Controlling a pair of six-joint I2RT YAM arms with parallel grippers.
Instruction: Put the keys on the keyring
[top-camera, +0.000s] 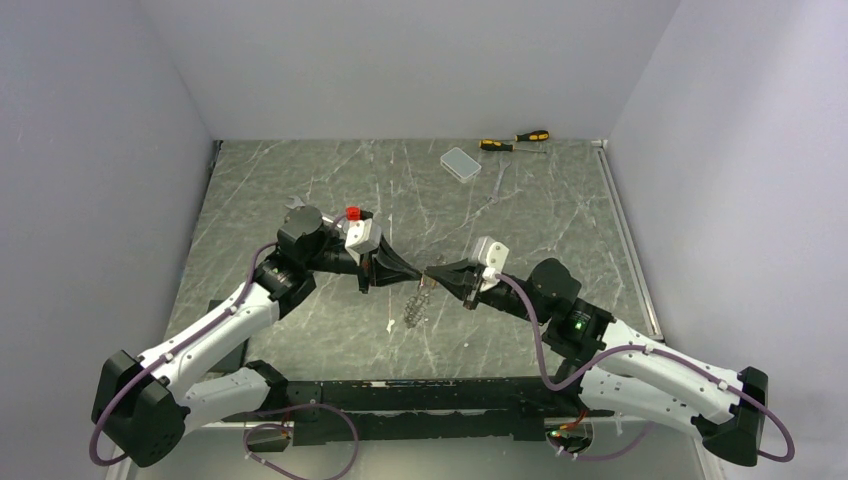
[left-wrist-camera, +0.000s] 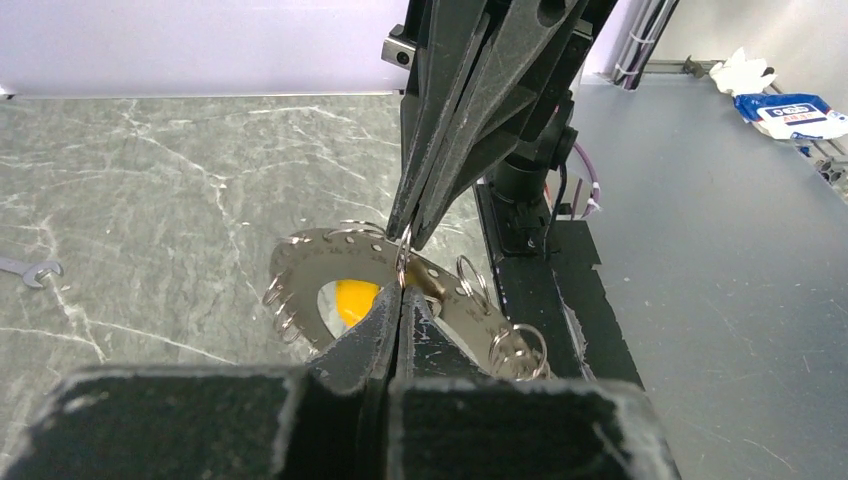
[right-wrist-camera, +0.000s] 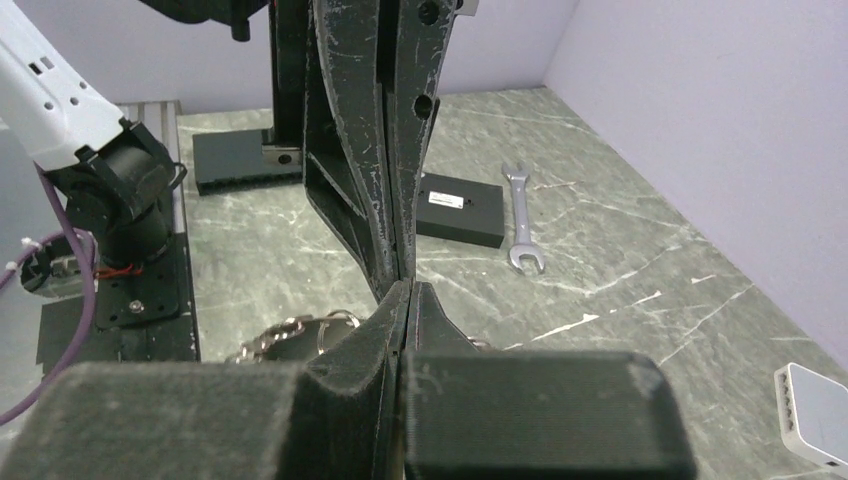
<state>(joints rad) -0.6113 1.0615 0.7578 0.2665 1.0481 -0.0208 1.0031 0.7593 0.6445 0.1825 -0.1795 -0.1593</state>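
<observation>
The keyring (left-wrist-camera: 318, 262) is a silvery loop with small wire rings along its rim. It hangs between my two grippers above the table, and it also shows in the top view (top-camera: 413, 305) and the right wrist view (right-wrist-camera: 288, 328). My left gripper (left-wrist-camera: 402, 290) is shut on its rim. My right gripper (right-wrist-camera: 405, 290) meets it tip to tip and is shut on the same spot; its fingers (left-wrist-camera: 440, 150) come down from above in the left wrist view. A yellow-headed key (left-wrist-camera: 355, 298) shows through the loop. The black and silver-white keys are not clearly seen.
A small pale piece (top-camera: 388, 324) lies on the table under the grippers. A black block (right-wrist-camera: 460, 205) and a silver spanner (right-wrist-camera: 522, 215) lie behind the left arm. Two screwdrivers (top-camera: 515, 140) and a white box (top-camera: 461, 163) lie at the back.
</observation>
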